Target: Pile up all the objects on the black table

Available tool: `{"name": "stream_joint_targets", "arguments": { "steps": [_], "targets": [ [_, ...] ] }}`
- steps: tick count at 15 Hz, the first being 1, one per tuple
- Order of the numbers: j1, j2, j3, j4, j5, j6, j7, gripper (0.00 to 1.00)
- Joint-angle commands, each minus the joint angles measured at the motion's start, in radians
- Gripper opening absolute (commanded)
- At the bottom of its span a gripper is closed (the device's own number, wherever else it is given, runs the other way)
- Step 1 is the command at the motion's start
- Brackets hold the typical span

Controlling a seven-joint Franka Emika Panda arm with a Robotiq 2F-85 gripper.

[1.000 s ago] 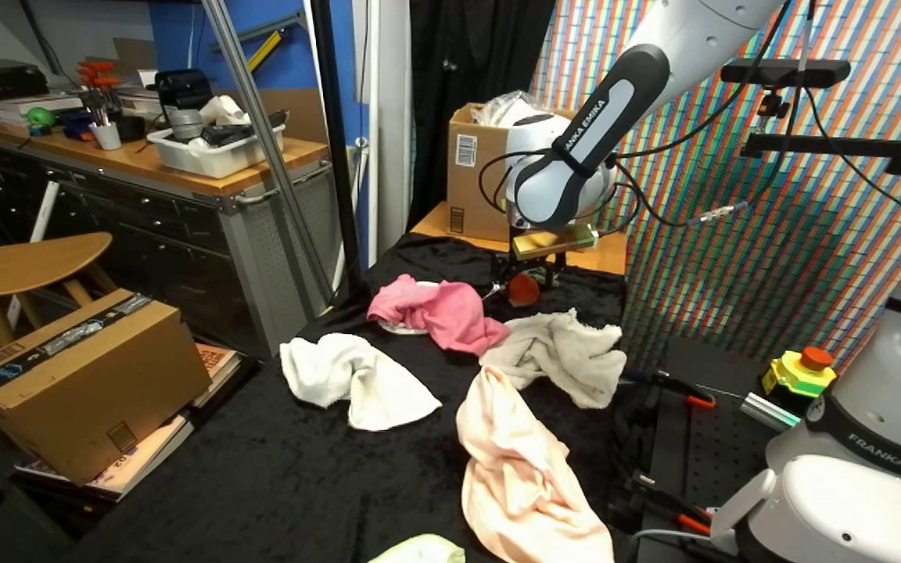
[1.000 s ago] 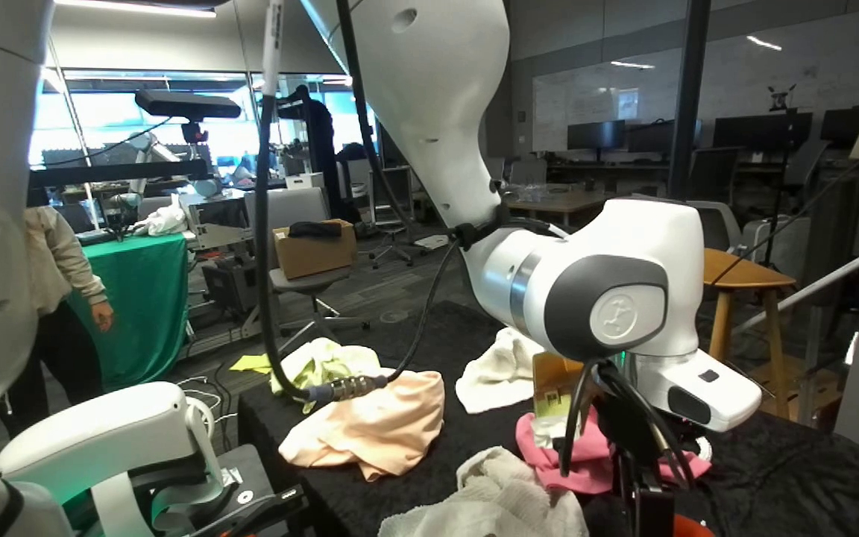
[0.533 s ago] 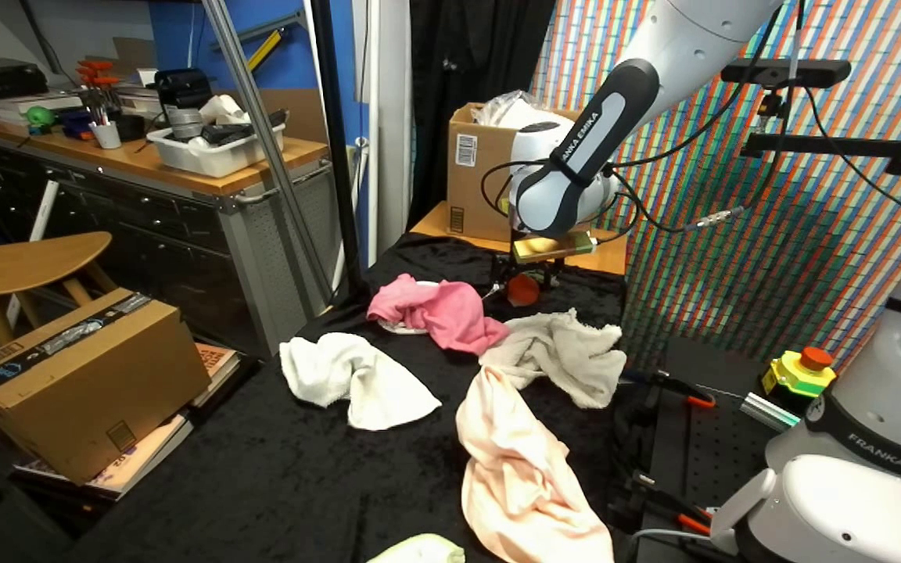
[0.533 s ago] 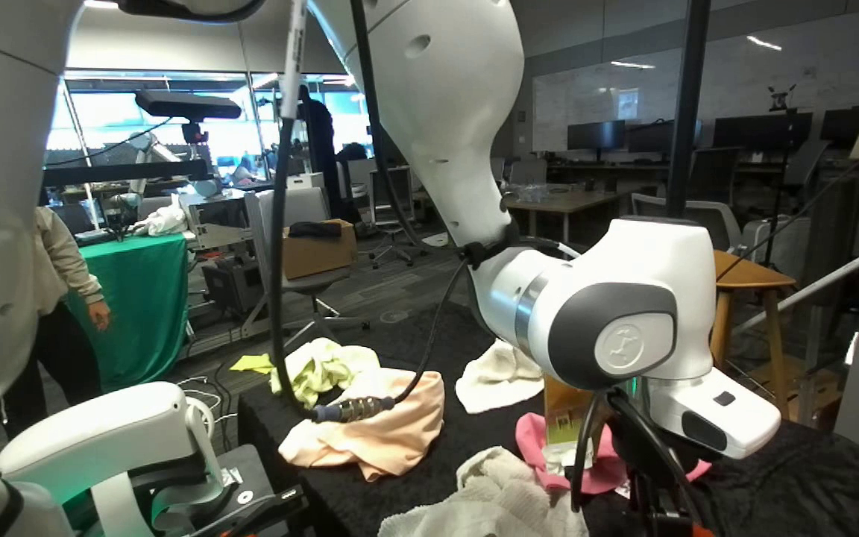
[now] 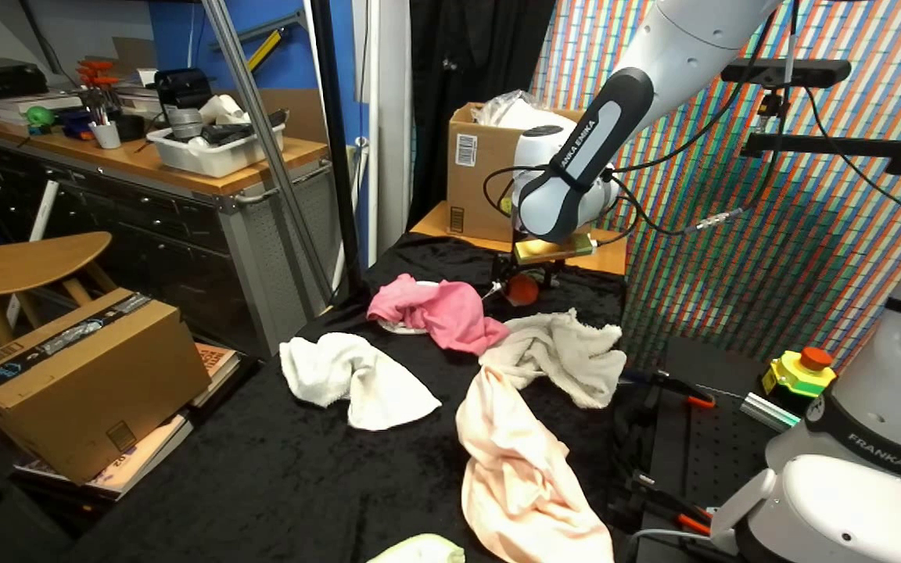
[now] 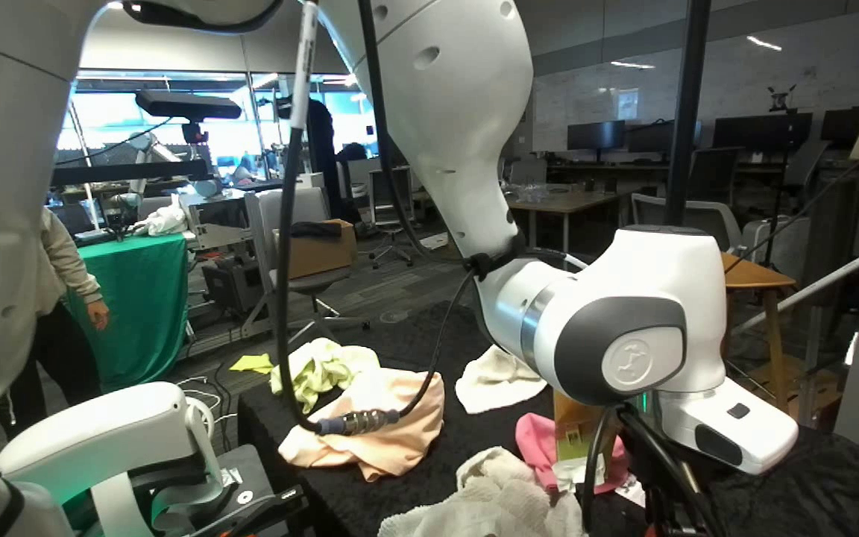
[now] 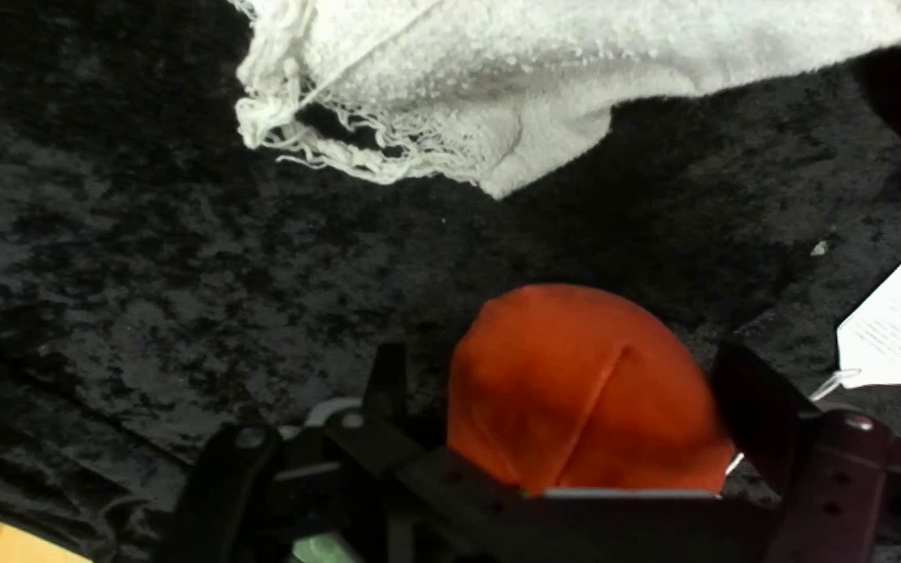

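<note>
One red-orange object (image 7: 583,395), lower centre in wrist view, is straddled by the widely spread gripper (image 7: 562,352); pickup step is presumed; closing, then lifting, is called for.

An exterior view looks down on the black table (image 5: 286,485), robot base (image 5: 900,352) at three o'clock; close to the arm (image 6: 459,142), an exterior view has that base at nine. Both share the pink towel (image 5: 450,313); the wrist view faces down, close.
</note>
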Motion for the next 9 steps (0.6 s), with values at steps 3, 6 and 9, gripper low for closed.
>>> {"name": "stream_joint_targets", "arguments": {
  "steps": [3,6,9],
  "targets": [
    [0.019,0.027,-0.016,0.038,0.036,0.028,-0.018,0.74],
    [0.008,0.027,-0.004,0.049,0.063,0.021,-0.031,0.55],
    [0.01,0.03,-0.003,0.05,0.079,0.021,-0.034,0.33]
  ]
}}
